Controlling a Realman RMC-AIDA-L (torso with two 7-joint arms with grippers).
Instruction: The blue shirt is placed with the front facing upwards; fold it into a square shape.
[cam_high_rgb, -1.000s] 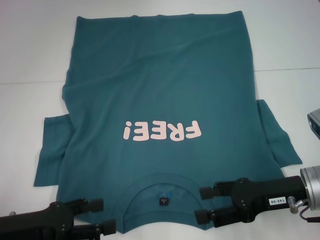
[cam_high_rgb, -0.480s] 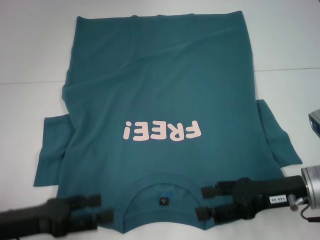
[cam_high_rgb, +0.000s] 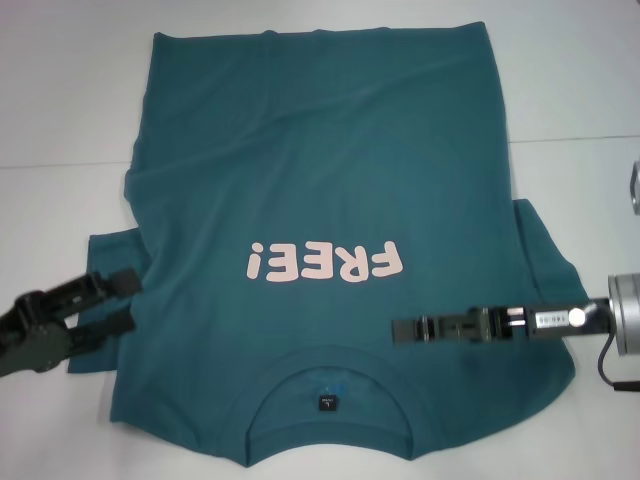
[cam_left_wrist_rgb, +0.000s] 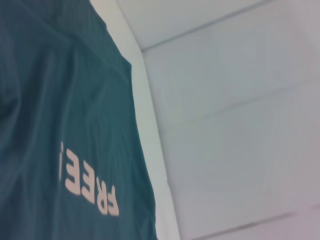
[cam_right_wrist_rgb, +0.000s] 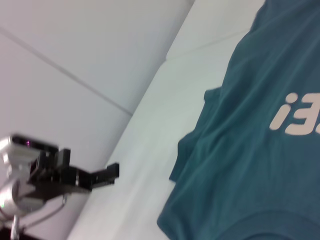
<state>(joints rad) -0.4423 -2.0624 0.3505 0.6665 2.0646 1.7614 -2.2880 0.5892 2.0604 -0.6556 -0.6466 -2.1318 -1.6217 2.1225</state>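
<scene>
Only the head view shows the teal-blue cotton T-shirt's (cam_high_rgb: 320, 230) dark neck label (cam_high_rgb: 326, 403); its pink print (cam_high_rgb: 323, 262) reads "FREE!". The left gripper (cam_high_rgb: 120, 298) is spread open and empty over the left sleeve; whether the right gripper (cam_high_rgb: 400, 329) is open cannot be told.

One blue shirt (cam_high_rgb: 320, 190), one table (cam_high_rgb: 60, 110), two grippers: left gripper (cam_high_rgb: 118, 300), right gripper (cam_high_rgb: 400, 328).

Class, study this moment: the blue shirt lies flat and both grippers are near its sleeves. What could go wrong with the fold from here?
1. The blue shirt already shows wrinkles running across its body; folding over them could give an uneven square.
2. The left gripper, open over the left sleeve, might pinch only the top layer, leaving cloth behind.
3. The right gripper sits over the chest, inward of the right sleeve; the two sides could fold unevenly, skewing the "FREE!" print.
</scene>
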